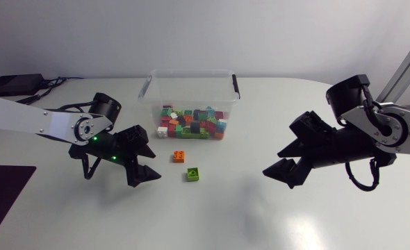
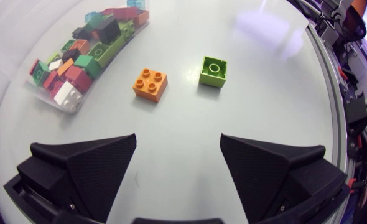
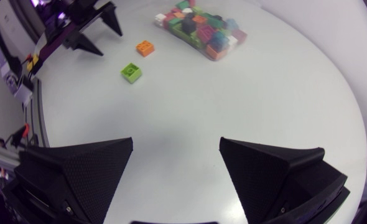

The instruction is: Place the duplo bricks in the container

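Left claw (image 2: 178, 135) spread wide and empty. Just ahead of it lie an orange four-stud brick (image 2: 150, 83) and an upside-down green brick (image 2: 213, 71), outside the clear, brick-filled container (image 1: 191, 72). Right claw (image 3: 176, 140) is likewise spread, well away from both.

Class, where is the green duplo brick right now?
Head view: the green brick lies on the table before the container, beside the orange brick, near the left gripper.

a white table (image 1: 219, 215) carries a dark mat (image 1: 2, 198) and a black box (image 1: 14, 84) with cables (image 1: 55, 82).
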Motion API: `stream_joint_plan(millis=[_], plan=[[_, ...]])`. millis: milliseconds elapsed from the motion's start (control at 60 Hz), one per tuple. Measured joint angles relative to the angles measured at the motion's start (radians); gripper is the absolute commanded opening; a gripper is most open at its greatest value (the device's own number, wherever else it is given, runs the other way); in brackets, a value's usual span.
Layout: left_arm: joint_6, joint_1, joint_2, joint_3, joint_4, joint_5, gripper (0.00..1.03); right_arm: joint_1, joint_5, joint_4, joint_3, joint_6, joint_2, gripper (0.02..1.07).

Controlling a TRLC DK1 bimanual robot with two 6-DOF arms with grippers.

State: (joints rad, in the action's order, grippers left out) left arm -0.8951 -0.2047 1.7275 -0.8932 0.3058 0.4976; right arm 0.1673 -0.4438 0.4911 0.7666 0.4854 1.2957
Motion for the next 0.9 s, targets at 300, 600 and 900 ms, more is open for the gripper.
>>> stream_joint_plan(millis=[300,600,900], plan=[[-0.138,0.003,0.210,-0.153,-0.046,0.112,0.81,0.161,-0.002,0.000,0.000,0.195,0.062,1.02],[-0.206,-0.006,0.343,-0.286,-0.046,0.163,0.76,0.280,-0.003,-0.001,0.039,0.253,0.214,1.02],[-0.242,-0.043,0.401,-0.359,-0.034,0.206,0.40,0.327,0.003,-0.013,0.218,0.286,0.394,1.02]])
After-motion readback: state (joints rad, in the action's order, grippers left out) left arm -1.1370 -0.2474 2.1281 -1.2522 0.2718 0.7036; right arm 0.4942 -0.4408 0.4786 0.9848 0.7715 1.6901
